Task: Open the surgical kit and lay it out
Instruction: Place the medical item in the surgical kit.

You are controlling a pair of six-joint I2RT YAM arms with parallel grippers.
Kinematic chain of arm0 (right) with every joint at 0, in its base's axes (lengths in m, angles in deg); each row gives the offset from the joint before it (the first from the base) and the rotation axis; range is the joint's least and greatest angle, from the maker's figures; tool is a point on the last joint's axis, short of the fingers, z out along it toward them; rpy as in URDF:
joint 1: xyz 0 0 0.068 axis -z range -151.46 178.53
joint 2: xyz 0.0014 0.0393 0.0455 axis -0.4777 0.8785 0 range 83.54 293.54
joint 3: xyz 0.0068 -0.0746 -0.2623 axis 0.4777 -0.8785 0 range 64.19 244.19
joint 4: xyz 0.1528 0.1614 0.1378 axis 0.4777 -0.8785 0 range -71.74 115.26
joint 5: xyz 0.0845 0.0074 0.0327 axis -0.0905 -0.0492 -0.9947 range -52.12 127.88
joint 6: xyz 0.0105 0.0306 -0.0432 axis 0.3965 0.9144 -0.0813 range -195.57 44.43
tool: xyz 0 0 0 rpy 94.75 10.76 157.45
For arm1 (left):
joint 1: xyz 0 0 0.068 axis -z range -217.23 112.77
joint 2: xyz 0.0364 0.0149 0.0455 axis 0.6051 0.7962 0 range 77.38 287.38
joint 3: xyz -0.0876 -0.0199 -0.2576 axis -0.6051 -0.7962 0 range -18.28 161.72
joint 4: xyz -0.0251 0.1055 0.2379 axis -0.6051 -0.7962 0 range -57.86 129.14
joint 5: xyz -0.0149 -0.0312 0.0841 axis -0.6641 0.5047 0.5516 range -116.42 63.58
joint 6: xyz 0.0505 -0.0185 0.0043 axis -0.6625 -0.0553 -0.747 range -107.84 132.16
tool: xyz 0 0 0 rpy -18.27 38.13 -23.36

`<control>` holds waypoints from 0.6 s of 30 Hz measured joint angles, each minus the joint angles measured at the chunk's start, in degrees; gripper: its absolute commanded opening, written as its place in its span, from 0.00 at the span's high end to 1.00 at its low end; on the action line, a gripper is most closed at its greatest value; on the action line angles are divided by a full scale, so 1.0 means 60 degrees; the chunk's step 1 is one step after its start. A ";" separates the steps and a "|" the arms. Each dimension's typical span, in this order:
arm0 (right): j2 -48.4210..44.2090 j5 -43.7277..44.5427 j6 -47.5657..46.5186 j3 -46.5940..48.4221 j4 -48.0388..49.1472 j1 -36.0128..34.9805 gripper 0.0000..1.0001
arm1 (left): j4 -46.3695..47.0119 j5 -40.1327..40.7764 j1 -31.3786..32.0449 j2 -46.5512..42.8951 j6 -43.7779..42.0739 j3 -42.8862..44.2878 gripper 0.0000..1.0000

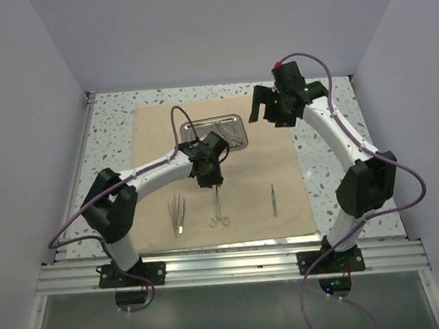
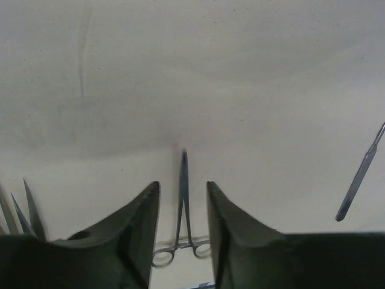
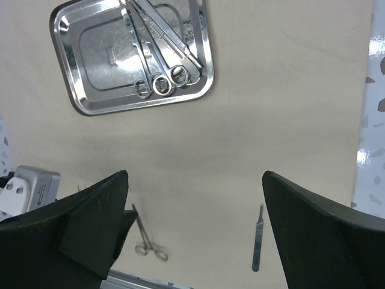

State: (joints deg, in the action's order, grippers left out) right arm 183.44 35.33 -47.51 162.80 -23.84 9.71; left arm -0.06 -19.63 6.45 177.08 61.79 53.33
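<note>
Lying flat on the table [image 1: 111, 119], the cloth [image 1: 275, 157] carries the tray [image 1: 206, 129] at the middle of its far edge, with more instruments [image 3: 159, 54] inside. Tweezers [image 1: 178, 215], forceps [image 1: 217, 211] and probe [image 1: 274, 200] lie in a row by its near edge. The left gripper [image 2: 183, 184] hangs over the forceps, fingers slightly apart, not gripping. The right gripper [image 3: 195, 174], over the far right corner, gapes wide and empty.

1. Left arm [image 1: 156, 171] and right arm [image 1: 337, 137]: white links, black joint housings.
2. A purple cable [image 1: 174, 122] runs along each arm.
3. The jaws are dark and wedge-shaped.
4. A red cap [image 1: 276, 64] sits at 12 o'clock on the right arm.
</note>
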 measured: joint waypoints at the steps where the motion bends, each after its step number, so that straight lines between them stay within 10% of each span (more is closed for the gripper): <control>1: 0.0000 0.0000 0.0004 -0.0109 0.0036 0.0000 0.03 | -0.0018 0.0000 0.0004 0.0149 0.0051 0.0055 0.47; 4: -0.0007 0.0007 0.0015 -0.0605 0.0095 0.0000 0.03 | -0.0153 0.0149 -0.0007 0.0499 -0.0036 0.0565 0.30; 18: -0.0270 0.0342 -0.0073 -0.1534 -0.0444 0.0000 0.03 | -0.0127 0.0441 -0.2422 0.4921 -0.2211 0.7187 0.44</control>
State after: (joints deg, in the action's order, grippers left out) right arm 181.82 37.38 -47.95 153.60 -26.51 9.71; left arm -0.83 -16.99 -8.09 206.61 48.52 96.46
